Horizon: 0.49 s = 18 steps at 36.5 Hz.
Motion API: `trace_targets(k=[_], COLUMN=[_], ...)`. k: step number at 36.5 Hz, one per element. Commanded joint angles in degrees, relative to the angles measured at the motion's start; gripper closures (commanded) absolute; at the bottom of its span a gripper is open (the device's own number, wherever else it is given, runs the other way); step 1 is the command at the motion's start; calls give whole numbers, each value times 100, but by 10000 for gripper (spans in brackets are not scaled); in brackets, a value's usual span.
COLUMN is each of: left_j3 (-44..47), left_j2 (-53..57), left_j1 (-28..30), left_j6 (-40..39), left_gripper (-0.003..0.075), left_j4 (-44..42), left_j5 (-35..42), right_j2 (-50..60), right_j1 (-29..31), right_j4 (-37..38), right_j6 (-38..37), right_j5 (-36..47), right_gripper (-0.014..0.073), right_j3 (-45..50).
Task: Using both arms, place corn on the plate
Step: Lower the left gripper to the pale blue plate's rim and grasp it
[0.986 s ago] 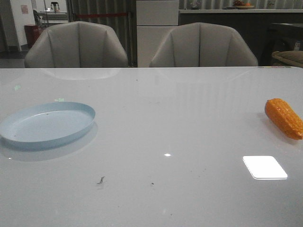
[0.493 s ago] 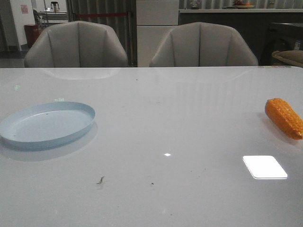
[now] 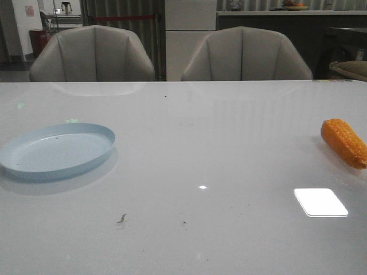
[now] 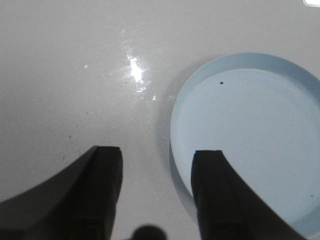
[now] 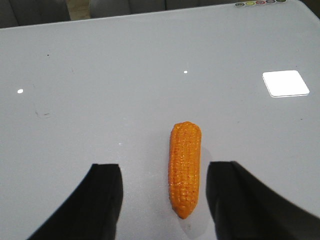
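Change since earlier: nothing has shifted in the front view; the corn and the plate lie where they lay a second ago, and no arm has come into that view.
Corn (image 3: 343, 142): lies flat on the white table (image 3: 218, 149) at its far right side, partly cut by the front view's edge, well apart from the plate.
Corn, right wrist view (image 5: 184, 168): an orange cob with bumpy kernel rows, framed between the two black fingers, untouched by either.
Plate (image 3: 56, 151): pale blue, round and shallow, on the table's left side, nothing in it.
Right gripper (image 5: 164, 200): fingers spread wide, holding nothing, above the table with the cob well below and ahead of them.
Left gripper (image 4: 157, 192): fingers apart, holding nothing; one finger (image 4: 216, 195) overlaps the plate's (image 4: 250, 135) rim in its view, the other is over bare table.
Background: two grey chairs (image 3: 92, 54) beyond the table's far edge.
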<state>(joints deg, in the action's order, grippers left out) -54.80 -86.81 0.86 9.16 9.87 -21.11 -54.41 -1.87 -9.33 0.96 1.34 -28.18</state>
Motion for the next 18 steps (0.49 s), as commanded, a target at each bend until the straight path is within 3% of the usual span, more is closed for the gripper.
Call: trace_targets(k=[1, 10, 18], left_j3=[-981, -2324, -2477], left_j2=[-555, -1977, -2540], left_j1=[-30, -30, -30], left_j6=[-27, -27, -27], left_gripper=[320, 320, 321], left_j4=[68, 68, 635], left_j5=[-179, -340, -429], right_j2=[42, 42, 42], right_j1=[32, 32, 32], right_j4=[-2, -2, -2], right_j6=[1, 1, 1], right_j5=[427, 411, 405], right_gripper=[106, 106, 106], right_j3=[-198, -198, -198])
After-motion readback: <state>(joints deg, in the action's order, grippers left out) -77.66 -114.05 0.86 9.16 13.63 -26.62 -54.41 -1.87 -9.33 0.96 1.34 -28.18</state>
